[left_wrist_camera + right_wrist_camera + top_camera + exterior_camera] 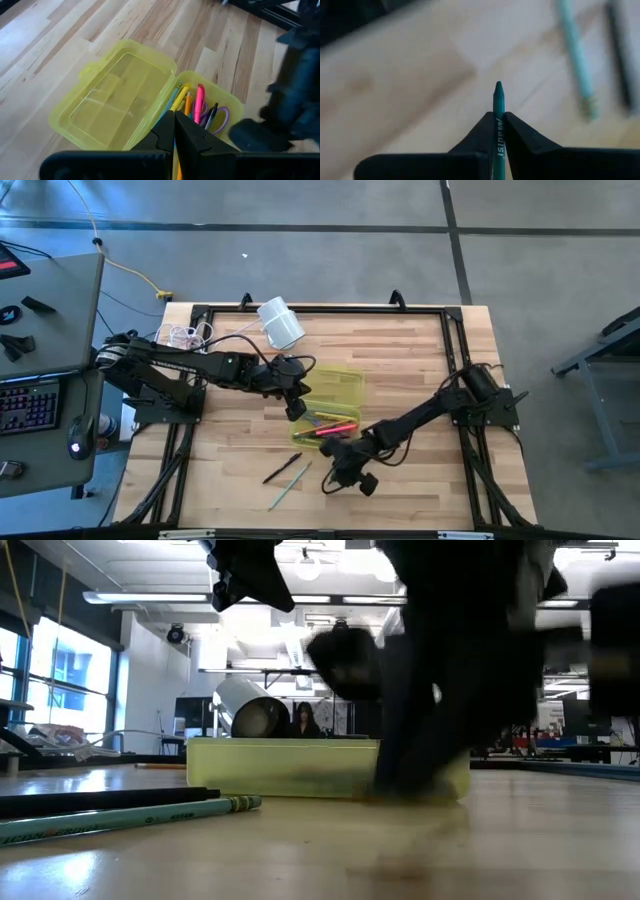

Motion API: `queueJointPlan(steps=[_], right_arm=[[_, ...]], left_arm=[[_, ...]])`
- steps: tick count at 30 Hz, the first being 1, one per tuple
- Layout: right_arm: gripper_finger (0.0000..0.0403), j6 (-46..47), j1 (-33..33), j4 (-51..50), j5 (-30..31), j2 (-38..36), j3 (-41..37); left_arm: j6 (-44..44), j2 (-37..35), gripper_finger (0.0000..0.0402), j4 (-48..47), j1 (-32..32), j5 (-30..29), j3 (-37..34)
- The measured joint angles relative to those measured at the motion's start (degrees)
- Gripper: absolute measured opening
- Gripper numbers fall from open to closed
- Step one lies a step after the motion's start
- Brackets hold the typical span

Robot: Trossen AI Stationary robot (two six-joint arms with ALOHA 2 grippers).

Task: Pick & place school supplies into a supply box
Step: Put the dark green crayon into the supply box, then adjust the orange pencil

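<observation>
Right pincer: the right pincer (499,131) is pinching a thin teal-green pencil (498,107) between its two dark wedge-shaped fingers, the sharpened tip poking out past them; in the high view the pincer (345,460) is hanging over the bench just beside the near end of the supply box.
Left pincer: the left pincer (174,131) is pressed together with nothing showing between its fingers, hovering over the supply box (165,107); from above it (296,408) is sitting at the box's left edge.
Supply box: a shallow translucent yellow-green plastic case with rounded corners, lying open on the middle of the bench, its hinged lid (112,97) folded out flat beside the tray.
Inside the box: thin yellow, orange, pink and black pens and pencils (192,102) are lying lengthwise, with a purple scissors handle loop (223,117) next to them.
Loose supplies: a black pen (282,468) and a light green pencil (290,484) are lying side by side on the bench, near the front edge, apart from the box.
Bench: pale butcher-block wood (420,360) in long glued strips, framed by dark rails.
Other things: a white cylinder (280,322) is lying at the far edge, with a coiled white cord (185,335) at the far left corner.
Room: grey floor around the bench; a desk with a keyboard (28,405) to the left; the low view is showing a bright workshop with ceiling lights and a person (302,720) seated far behind the box.
</observation>
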Motion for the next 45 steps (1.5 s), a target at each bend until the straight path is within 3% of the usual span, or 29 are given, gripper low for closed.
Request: queueJointPlan(steps=[6, 12, 18, 29, 36, 41, 45], right_arm=[[0.0009, 0.4, -0.7, -0.3, 5.2, -6.6, 0.1], [0.0012, 2.2, -3.0, -1.8, 20.4, -11.2, 0.2], [0.0015, 12.5, -9.0, -4.6, 21.0, -7.4, 0.0], [0.0020, 11.4, -13.8, -4.1, 23.0, -4.6, 0.1], [0.0065, 7.3, -13.9, -4.8, 22.9, -4.8, 0.1], [0.0103, 6.0, -13.9, -3.4, 25.7, -4.8, 0.1], [0.0120, 6.0, -13.9, -1.4, 29.0, -4.8, 0.1]], left_arm=[[0.0, 0.0, 0.0046, 0.0, 0.0, 0.0, 0.0], [0.0, 0.0, 0.0046, -0.2, 0.0, 0.2, 0.1], [0.0, -2.5, 0.0046, -2.2, 0.0, 1.6, 0.2], [-6.0, -8.5, 0.0046, -16.7, -0.1, -2.8, 0.2], [-13.1, -9.2, 0.0046, -28.5, 0.1, -6.5, 0.1], [-18.2, -9.3, 0.0046, -37.0, 0.1, -12.3, 0.0], [-21.6, -9.3, 0.0046, -43.4, 1.4, -21.3, -1.7]])
